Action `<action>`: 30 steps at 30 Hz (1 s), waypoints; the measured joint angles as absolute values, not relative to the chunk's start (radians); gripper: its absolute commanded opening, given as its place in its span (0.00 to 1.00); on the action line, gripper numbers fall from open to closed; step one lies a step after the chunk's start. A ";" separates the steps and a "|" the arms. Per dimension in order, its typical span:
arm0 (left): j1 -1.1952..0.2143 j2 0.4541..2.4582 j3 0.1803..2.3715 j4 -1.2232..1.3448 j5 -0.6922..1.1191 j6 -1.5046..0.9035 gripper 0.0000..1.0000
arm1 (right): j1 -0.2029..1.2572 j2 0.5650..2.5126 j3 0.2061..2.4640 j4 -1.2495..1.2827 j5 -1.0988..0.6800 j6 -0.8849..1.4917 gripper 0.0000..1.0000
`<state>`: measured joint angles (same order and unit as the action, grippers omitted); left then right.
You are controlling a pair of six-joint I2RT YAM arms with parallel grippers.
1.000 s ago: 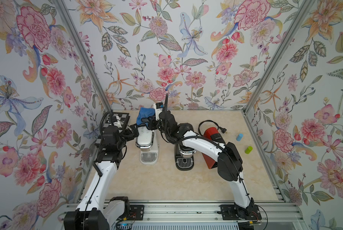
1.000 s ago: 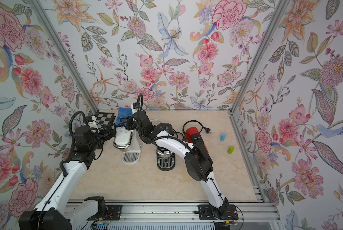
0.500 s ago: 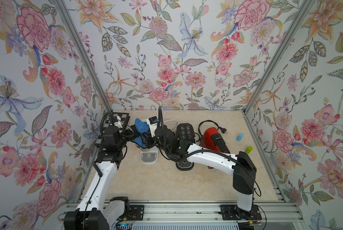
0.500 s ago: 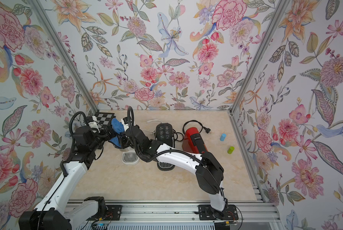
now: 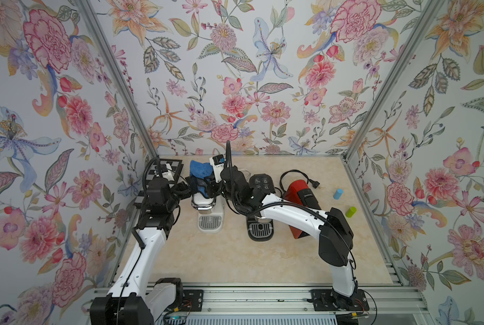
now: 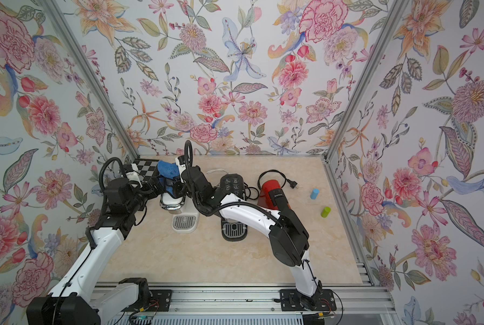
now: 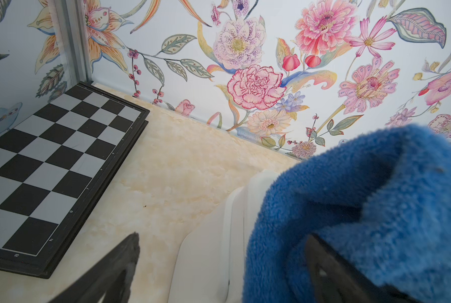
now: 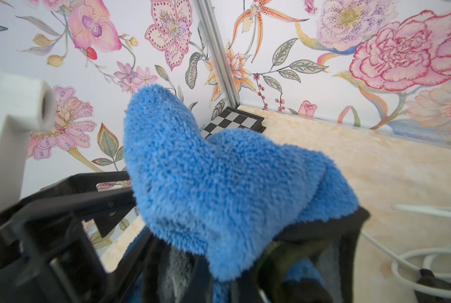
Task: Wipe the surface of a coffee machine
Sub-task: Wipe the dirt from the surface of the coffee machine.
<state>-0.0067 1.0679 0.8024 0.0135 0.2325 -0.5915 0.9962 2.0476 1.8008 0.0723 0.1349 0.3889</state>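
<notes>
Top views: my right gripper (image 5: 210,186), clamped on the cloth (image 5: 200,170), is back atop the white machine (image 5: 207,201) after a forward sweep, so one stroke done; left wrist: left gripper (image 7: 221,236) gapes wide astride the machine; right wrist: cloth (image 8: 219,183) bunched in my pinch.

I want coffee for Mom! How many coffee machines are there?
3: white coffee machine under the blue cloth, black coffee machine in the middle, red coffee machine beside it; none seems hidden.
</notes>
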 measured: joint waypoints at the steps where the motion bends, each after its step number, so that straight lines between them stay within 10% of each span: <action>1: -0.007 1.068 0.802 0.014 0.233 -0.591 0.99 | 0.987 2.063 1.819 0.075 0.130 0.392 0.00; 30: -0.021 1.073 0.802 0.024 0.259 -0.591 0.99 | 1.098 1.853 1.544 0.116 0.150 0.422 0.00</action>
<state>-0.0212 1.0729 0.8024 0.0242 0.2592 -0.5915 1.0981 1.8534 1.5444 0.1162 0.1501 0.4225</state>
